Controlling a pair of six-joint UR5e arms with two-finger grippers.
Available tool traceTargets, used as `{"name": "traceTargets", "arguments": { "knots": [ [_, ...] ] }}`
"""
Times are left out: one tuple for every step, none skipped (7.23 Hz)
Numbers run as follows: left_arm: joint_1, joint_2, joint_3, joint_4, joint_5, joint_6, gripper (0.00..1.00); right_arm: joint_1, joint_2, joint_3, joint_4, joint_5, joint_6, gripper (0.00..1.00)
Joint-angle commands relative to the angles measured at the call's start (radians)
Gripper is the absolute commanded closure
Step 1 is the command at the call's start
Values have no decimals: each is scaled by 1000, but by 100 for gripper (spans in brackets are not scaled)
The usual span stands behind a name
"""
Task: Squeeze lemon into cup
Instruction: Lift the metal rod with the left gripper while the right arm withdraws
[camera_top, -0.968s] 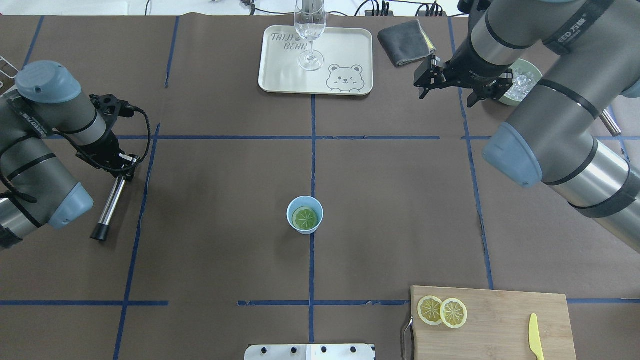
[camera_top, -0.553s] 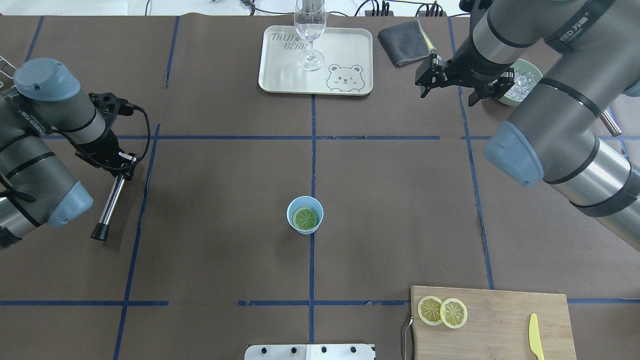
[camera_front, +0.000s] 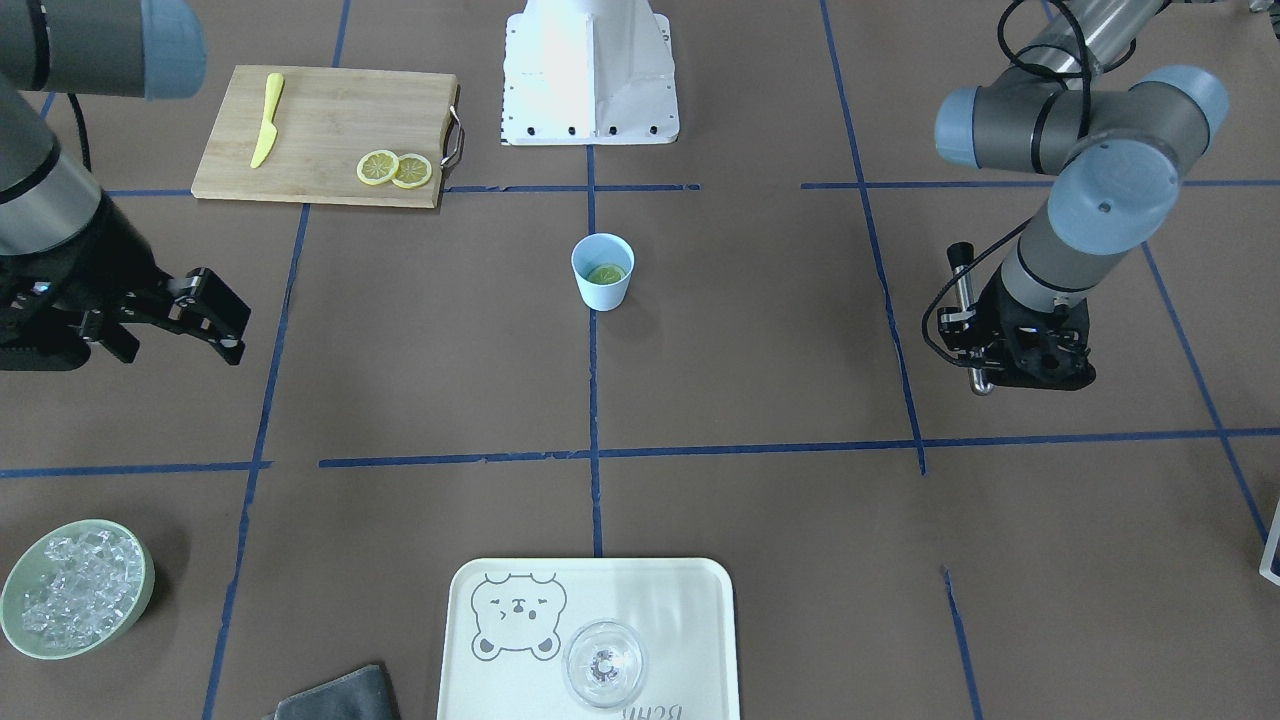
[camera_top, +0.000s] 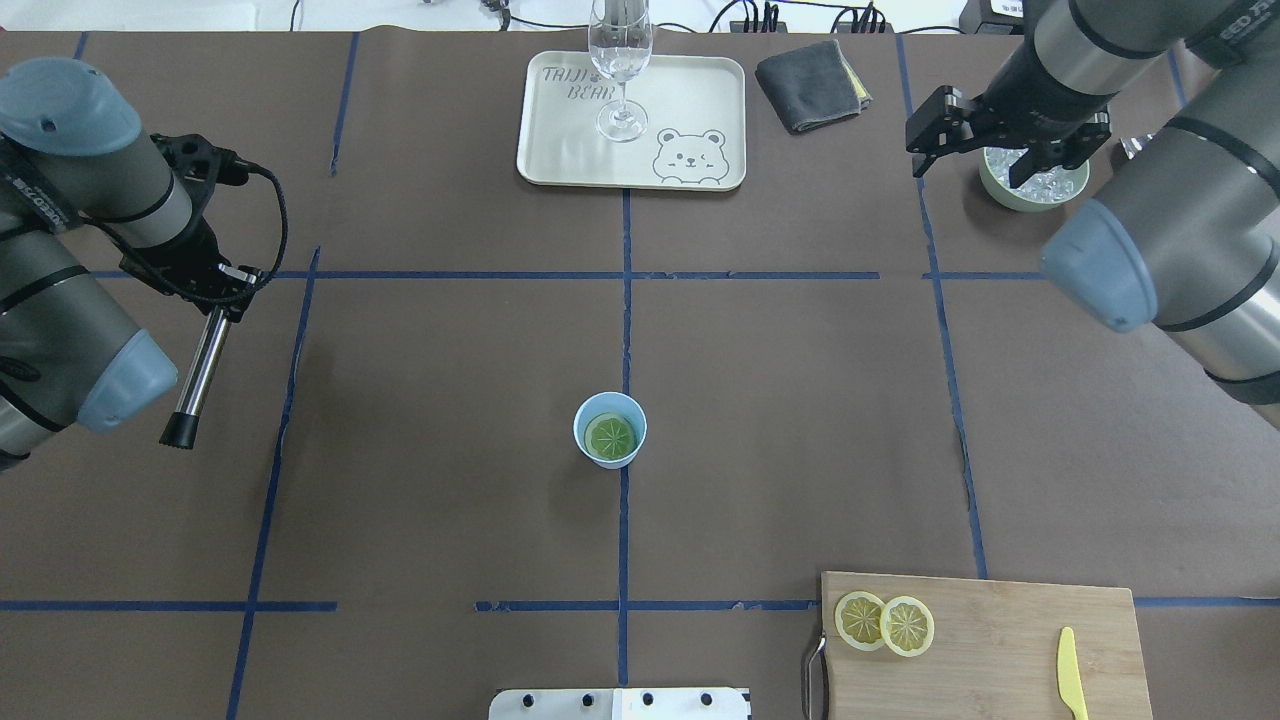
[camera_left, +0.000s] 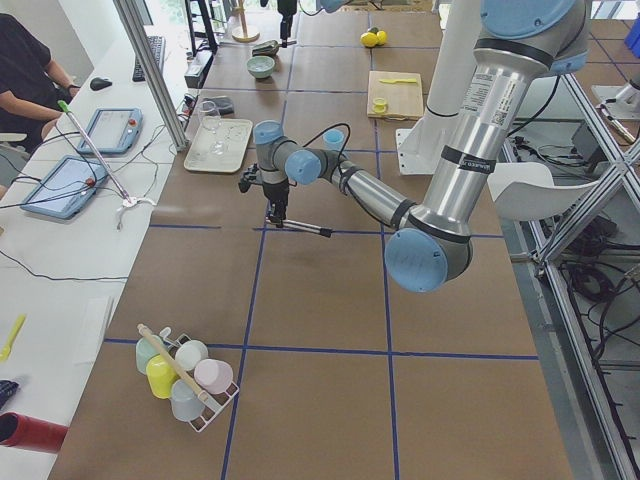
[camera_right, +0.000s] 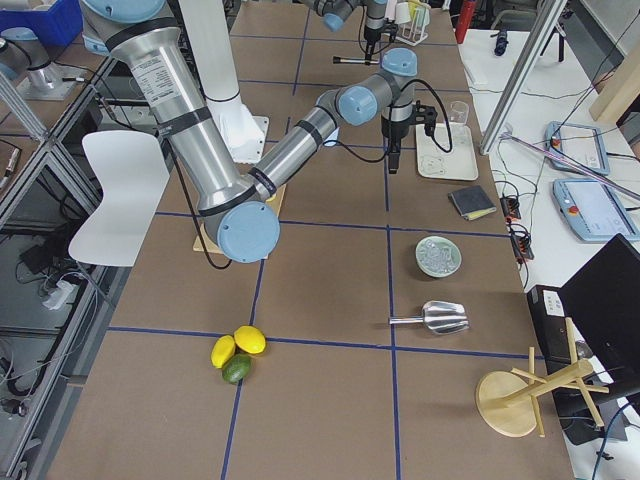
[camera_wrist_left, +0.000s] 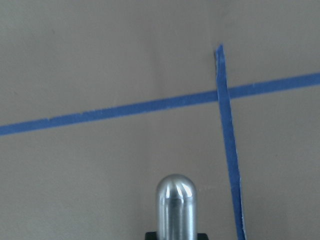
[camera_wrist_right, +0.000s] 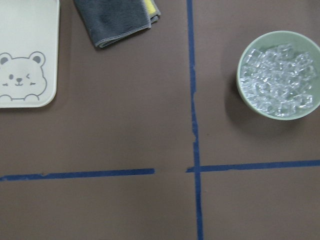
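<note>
The light-blue cup (camera_top: 581, 422) (camera_front: 602, 292) stands upright at the table's middle on the blue tape line. One lemon (camera_top: 611, 436) (camera_front: 605, 273) slice lies flat inside it. Two more slices (camera_top: 885, 622) (camera_front: 394, 169) overlap on the cutting board. My left gripper (camera_top: 228, 298) (camera_front: 978, 345) is shut on a metal rod (camera_top: 200, 375) (camera_wrist_left: 175, 205) with a black tip, far left of the cup. My right gripper (camera_top: 915, 155) (camera_front: 235, 340) hangs open and holds nothing. It is far back on the right, beside the ice bowl.
A bowl of ice (camera_top: 1035, 185) (camera_wrist_right: 278, 75) sits back right, with a grey cloth (camera_top: 812, 85) and a tray (camera_top: 560, 150) bearing a clear glass (camera_top: 620, 60) behind the cup. The cutting board (camera_top: 1000, 640) holds a yellow knife (camera_top: 1070, 670). A person sits at the side desk (camera_left: 30, 70).
My right arm has swung right and farther back, now beside the ice bowl. My left arm has risen, carrying the rod with it. Cup and slices are unmoved.
</note>
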Motion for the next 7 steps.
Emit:
{"name": "traceTargets", "arguments": {
  "knots": [
    [-17, -62, -69, -3, 88, -10, 100, 94, -90, -12, 0, 39, -212, 0],
    [-21, -94, -69, -26, 97, -47, 100, 126, -136, -22, 3, 44, -315, 0],
    [-46, -119, -77, -42, 117, -96, 100, 163, -175, -31, 3, 46, -396, 0],
    [-52, -131, -105, -58, 151, -101, 100, 206, -235, -34, 8, 59, -484, 0],
    [-54, -137, -151, -93, 209, -106, 100, 256, -293, -34, 11, 88, -568, 0],
    [-54, -140, -211, -111, 237, -106, 100, 328, -360, -37, 11, 143, -658, 0],
    [-57, -139, -234, -165, 237, -107, 100, 405, -409, -42, 12, 179, -746, 0]
  ]
}}
